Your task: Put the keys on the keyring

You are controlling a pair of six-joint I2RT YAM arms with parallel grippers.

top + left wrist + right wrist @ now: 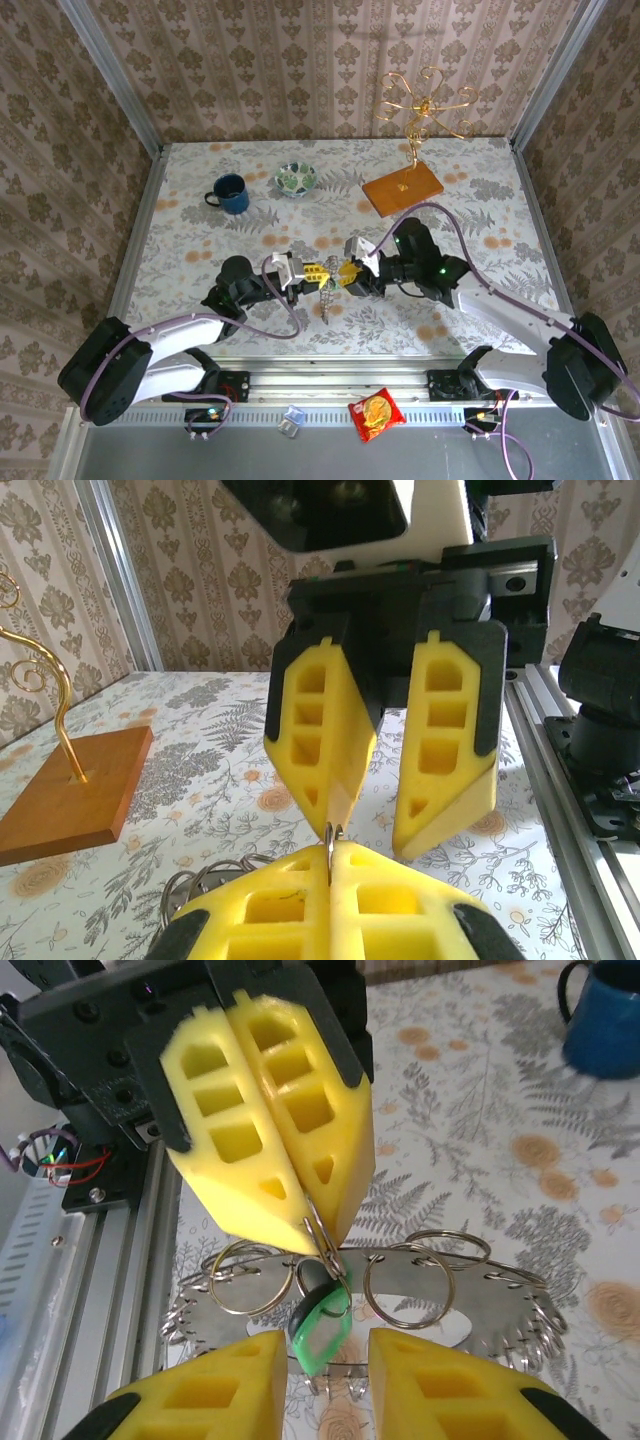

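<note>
My left gripper (332, 848) is shut on a thin metal keyring (330, 834), whose edge sticks up between its yellow fingertips. In the right wrist view the left gripper (320, 1244) comes down from above, pinching the keyring (318, 1228). A small key with a green head (322, 1328) hangs from that ring. My right gripper (328, 1348) is open, with the green head in the gap between its fingers and touching neither. In the top view the left gripper (312, 270) and right gripper (350, 272) meet tip to tip mid-table.
A silver toothed plate (500, 1295) carrying several split rings lies just behind the key. A blue mug (231, 193) and a small bowl (296, 179) stand at the back. A gold wire stand on a wooden base (402, 187) is back right. A snack packet (376, 414) lies on the front rail.
</note>
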